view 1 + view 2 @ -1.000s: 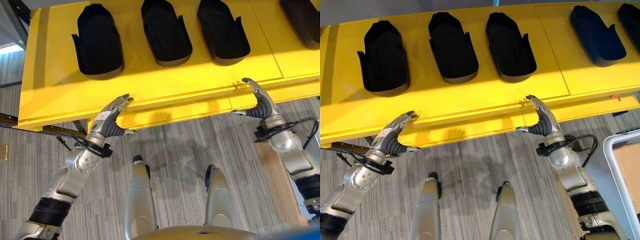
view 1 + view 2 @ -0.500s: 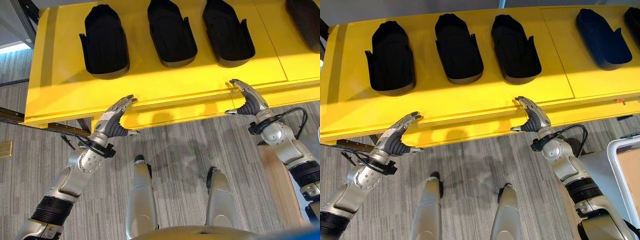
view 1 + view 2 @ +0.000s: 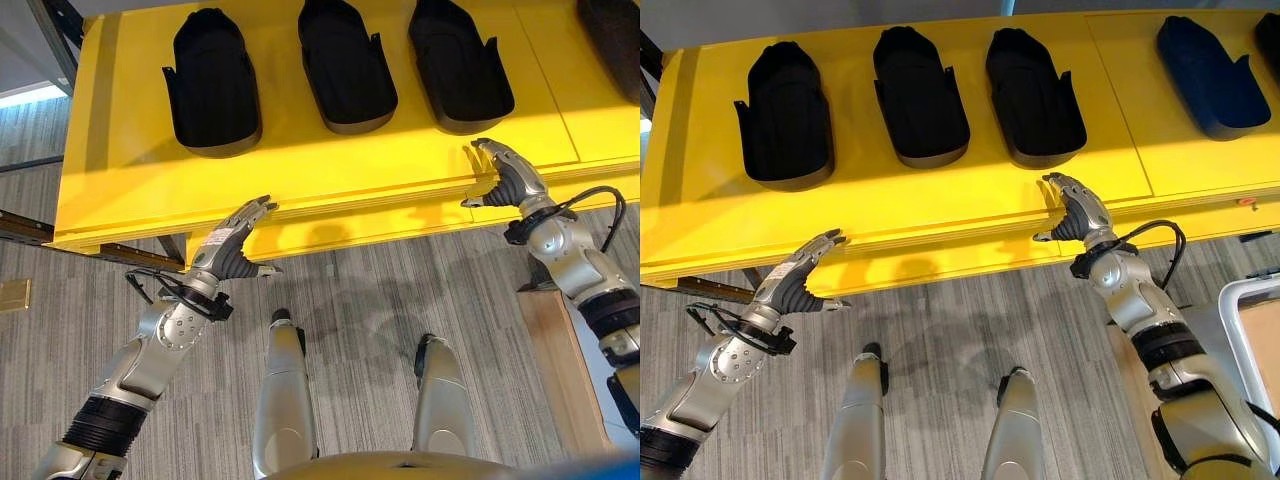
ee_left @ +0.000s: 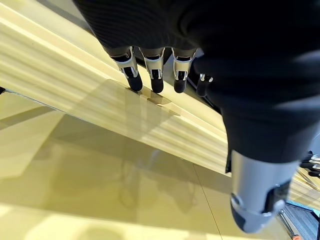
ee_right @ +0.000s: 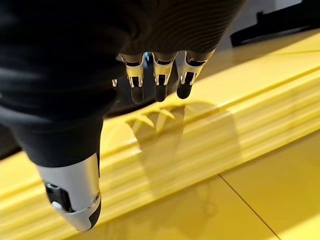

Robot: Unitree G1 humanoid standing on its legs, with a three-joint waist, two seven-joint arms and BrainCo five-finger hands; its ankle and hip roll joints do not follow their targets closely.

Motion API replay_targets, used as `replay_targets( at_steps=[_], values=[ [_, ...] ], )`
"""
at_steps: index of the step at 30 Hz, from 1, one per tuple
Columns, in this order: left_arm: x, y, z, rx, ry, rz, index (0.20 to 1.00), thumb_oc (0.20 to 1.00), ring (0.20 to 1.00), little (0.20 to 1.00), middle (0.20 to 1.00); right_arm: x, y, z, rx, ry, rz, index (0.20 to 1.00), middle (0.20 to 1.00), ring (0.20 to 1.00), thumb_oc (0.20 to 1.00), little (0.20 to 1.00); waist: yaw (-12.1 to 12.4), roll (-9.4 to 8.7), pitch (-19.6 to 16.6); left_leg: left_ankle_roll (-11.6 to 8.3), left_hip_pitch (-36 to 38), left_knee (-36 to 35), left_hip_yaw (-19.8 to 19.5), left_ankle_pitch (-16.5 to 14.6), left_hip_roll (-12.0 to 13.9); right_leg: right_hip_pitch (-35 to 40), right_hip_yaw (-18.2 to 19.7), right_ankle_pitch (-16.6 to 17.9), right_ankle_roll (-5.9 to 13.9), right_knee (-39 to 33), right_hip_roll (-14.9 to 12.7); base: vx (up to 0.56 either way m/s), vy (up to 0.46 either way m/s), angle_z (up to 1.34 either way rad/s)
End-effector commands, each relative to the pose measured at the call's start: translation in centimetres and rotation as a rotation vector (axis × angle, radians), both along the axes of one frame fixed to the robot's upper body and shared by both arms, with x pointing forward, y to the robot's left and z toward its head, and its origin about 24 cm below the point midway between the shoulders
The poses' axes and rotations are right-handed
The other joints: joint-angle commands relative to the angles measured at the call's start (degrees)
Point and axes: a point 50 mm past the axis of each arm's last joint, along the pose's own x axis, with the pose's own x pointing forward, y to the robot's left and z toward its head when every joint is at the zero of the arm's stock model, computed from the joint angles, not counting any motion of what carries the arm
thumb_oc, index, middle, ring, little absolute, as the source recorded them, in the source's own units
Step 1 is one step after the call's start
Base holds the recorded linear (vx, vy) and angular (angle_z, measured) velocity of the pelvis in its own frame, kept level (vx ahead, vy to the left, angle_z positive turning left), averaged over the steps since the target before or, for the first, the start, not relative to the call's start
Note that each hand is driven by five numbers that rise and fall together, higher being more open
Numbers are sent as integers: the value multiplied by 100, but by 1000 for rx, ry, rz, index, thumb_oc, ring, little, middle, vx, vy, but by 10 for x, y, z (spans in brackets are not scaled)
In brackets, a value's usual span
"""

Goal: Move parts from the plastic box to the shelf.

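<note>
Wide yellow flat-topped shelf [image 3: 940, 210] with a stepped, layered front edge spans the scene; grey striped carpet floor [image 3: 940, 330] lies below its front edge.

Parts on the shelf, counted in the right eye view: five. Three black moulded plastic parts sit in a row on the shelf's left half: first black part [image 3: 788, 112] nearest the shelf's left end, second black part [image 3: 919, 95] just beside it, third black part [image 3: 1034, 96] next along. All three are long, hollow, shoe-like shells, rounded at the far end, open on top, with small side tabs. On the shelf's right half, well apart from the third black part, lies a dark blue part [image 3: 1206, 76] of the same shape, and a further dark part [image 3: 1270, 30] is cut off at the shelf's right end. None is in either hand.

White-rimmed plastic box [image 3: 1240, 330] shows by the floor, below the shelf's right end; contents cannot be told.

Two hands. Left hand [image 3: 232, 240] sits at the shelf's front edge below the first black part, fingers straight and relaxed, grasping nothing; fingertips [image 4: 156, 84] are at the edge's step. Right hand [image 3: 1076, 212] sits at the shelf's front edge below the third black part, fingers [image 5: 160, 80] extended over the edge, holding nothing.
</note>
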Motion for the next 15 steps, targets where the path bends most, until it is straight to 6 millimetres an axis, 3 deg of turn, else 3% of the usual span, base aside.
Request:
replay_targets(
  at_steps=[1, 15],
  values=[
    [-19, 1, -27, 7, 159, -29, 1000, 1000, 1000, 1000, 1000, 2, -6, 7, -51, -27, -26, 1000, 1000, 1000, 1000, 1000, 144, -174, -279, 215, -296, 48, -16, 408, -29, -412, 156, 726, -431, 216, 170, 0, 0, 0],
    [-19, 3, -26, 8, 176, -32, 1000, 1000, 1000, 1000, 1000, 20, -8, 33, -188, -29, -58, 1000, 1000, 1000, 1000, 1000, 235, -165, -223, 224, -377, 70, -11, 424, -66, -500, 136, 711, -427, 271, 160, 1, 2, 1]
  ],
)
